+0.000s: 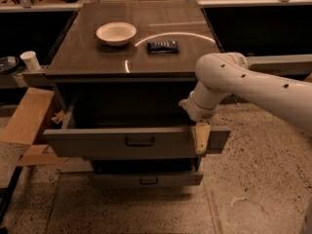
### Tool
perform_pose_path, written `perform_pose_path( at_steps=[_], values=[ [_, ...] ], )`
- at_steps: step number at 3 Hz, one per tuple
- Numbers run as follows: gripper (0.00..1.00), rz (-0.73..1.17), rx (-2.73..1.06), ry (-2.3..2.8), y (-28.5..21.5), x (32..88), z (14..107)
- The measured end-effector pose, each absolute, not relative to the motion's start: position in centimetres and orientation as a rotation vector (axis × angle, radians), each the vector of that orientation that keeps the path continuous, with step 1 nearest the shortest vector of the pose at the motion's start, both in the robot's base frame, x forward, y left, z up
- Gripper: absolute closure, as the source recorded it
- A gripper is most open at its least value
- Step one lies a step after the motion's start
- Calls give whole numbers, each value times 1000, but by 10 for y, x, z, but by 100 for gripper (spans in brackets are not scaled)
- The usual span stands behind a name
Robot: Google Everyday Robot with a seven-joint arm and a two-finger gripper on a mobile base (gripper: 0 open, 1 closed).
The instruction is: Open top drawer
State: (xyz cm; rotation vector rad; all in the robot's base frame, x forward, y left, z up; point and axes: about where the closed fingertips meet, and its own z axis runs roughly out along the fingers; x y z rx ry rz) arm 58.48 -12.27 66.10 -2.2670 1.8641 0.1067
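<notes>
While tool (201,139) hangs at top drawer (97,143) front: one bowl (116,33), one cup (30,60).

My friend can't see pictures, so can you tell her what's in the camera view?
The top drawer stands pulled well out, and the robot's gripper is at the right end of its front panel. On the cabinet top above it sit a white bowl and a small dark packet.

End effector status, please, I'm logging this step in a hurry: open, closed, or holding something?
The end effector: open. It hangs at the front panel of the pulled-out top drawer, right of its handle.
</notes>
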Motion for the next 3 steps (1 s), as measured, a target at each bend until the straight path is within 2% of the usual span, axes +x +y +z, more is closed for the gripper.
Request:
perform_pose_path(
  at_steps=[1,3],
  values=[
    [0,143,-2343,1902,-126,554,652],
    [42,163,-2459,1927,-125,499,654]
  ],
)
